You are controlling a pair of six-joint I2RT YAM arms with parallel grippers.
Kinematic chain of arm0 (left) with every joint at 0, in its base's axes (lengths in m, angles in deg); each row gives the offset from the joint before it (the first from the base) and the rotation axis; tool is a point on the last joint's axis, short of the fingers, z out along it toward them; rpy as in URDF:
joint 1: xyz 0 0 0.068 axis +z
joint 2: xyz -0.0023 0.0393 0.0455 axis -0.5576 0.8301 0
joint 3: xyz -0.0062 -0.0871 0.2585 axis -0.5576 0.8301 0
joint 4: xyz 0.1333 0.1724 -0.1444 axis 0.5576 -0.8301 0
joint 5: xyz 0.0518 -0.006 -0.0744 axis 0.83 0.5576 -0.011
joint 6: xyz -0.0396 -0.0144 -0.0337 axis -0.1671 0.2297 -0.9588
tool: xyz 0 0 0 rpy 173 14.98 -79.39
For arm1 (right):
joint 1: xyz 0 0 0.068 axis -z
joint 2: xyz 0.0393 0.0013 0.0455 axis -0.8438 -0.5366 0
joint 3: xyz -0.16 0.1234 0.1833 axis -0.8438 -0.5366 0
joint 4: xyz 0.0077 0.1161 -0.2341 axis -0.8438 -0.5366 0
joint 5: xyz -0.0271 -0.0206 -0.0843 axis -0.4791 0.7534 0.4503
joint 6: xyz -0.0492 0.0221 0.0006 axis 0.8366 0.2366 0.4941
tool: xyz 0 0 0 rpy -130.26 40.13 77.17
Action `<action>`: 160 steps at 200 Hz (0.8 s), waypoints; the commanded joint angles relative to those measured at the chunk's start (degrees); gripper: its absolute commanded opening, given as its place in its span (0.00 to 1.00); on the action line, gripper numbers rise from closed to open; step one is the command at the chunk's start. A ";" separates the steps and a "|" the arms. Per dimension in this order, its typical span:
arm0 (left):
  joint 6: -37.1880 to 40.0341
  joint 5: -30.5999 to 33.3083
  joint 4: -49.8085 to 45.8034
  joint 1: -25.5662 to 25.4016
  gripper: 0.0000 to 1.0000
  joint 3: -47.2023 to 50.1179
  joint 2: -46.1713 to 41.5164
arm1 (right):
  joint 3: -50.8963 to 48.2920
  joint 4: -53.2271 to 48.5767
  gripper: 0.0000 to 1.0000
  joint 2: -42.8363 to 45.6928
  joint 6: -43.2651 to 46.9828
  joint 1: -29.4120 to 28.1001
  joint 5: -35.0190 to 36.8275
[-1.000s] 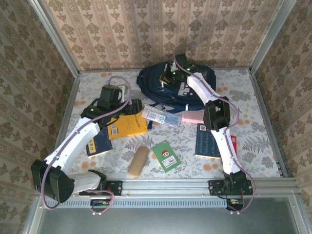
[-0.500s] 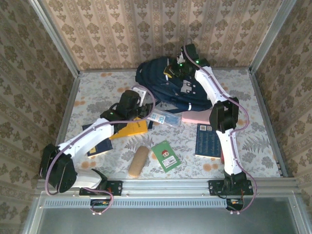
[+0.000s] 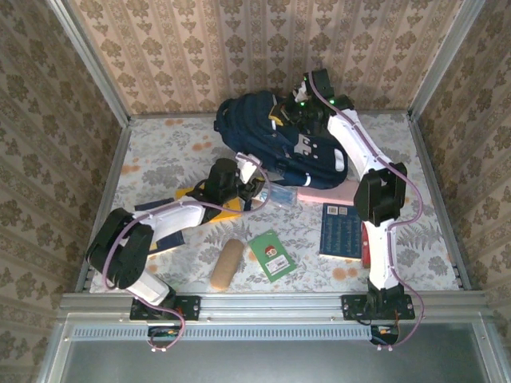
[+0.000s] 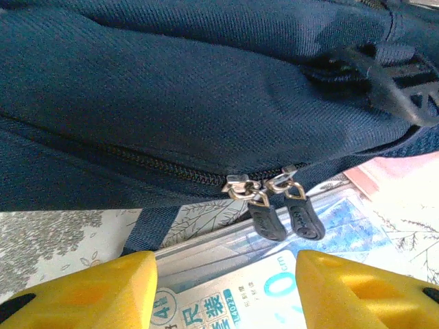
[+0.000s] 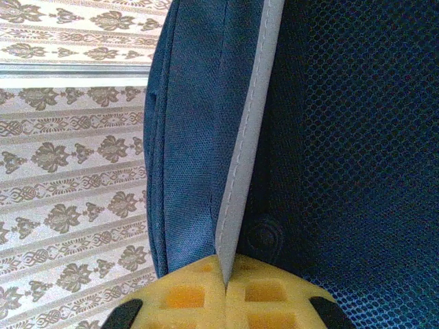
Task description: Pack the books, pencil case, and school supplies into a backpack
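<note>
A floral-patterned counter point(image 3: 160, 152) was covered as follows: the backpack point(image 3: 263, 140) was laid at the far side, with a pink box point(image 3: 327, 194) and a blue-and-white packet point(image 3: 281, 195) just before it. Nearer were found a yellow book point(image 3: 227, 212), a left navy book point(image 3: 169, 239), a right navy book point(image 3: 341, 231), a green book point(image 3: 271, 254) and a tan roll point(image 3: 227, 263).

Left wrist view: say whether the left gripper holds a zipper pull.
No, both zipper pulls hang free beyond the left gripper's open fingers.

robot lab test cell dressed like home: aluminium rail point(image 3: 271, 306) holds arm bases point(image 3: 382, 307), metal corner posts point(image 3: 90, 60) left and right of arms, damask wallpaper panels point(image 3: 200, 56) beyond them, floral cloth table point(image 3: 160, 152) beneath.
</note>
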 commanded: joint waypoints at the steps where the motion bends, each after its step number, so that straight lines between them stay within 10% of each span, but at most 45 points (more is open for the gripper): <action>1: 2.61 -8.31 9.51 2.73 0.55 1.18 1.42 | -1.95 8.50 0.00 6.12 -2.27 -0.09 -4.16; 60: 2.23 -17.93 11.18 5.40 0.54 2.58 3.11 | -5.92 12.48 0.00 7.26 -3.99 -0.07 -5.74; 160: -0.75 -15.71 11.87 3.81 0.51 0.16 8.37 | -7.36 14.49 0.00 6.43 -5.65 -0.22 -6.65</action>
